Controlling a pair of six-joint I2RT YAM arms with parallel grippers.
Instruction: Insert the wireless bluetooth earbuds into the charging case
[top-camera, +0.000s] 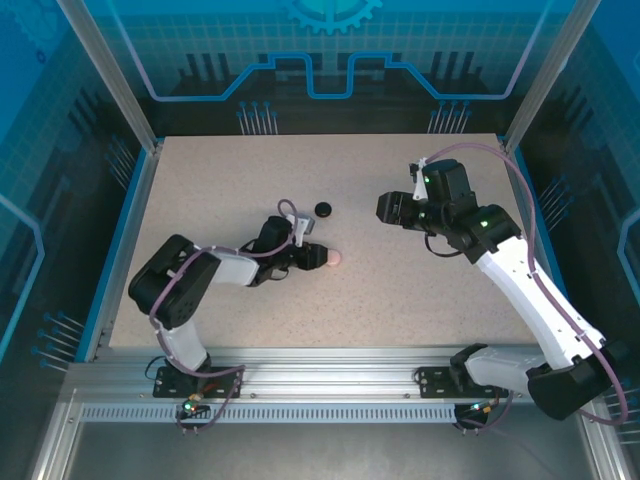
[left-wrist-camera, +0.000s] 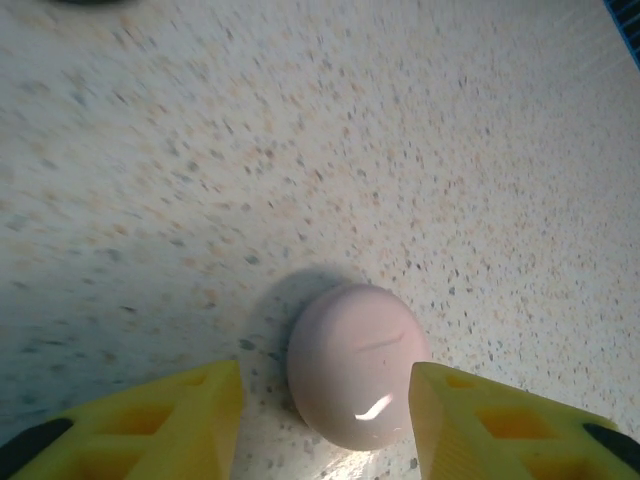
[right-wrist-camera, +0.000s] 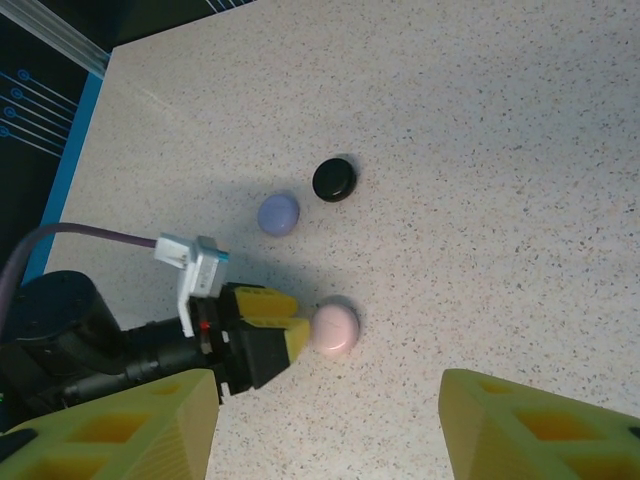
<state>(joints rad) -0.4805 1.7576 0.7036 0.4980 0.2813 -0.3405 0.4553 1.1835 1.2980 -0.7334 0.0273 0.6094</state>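
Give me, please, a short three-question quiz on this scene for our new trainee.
1. True or false: the left gripper has its jaws spread either side of the pink case.
2. How many round cases lie on the table?
3. Which case lies nearest the black case? A) the lavender case B) the pink case

Key: 1 true; 2 three; 3 A.
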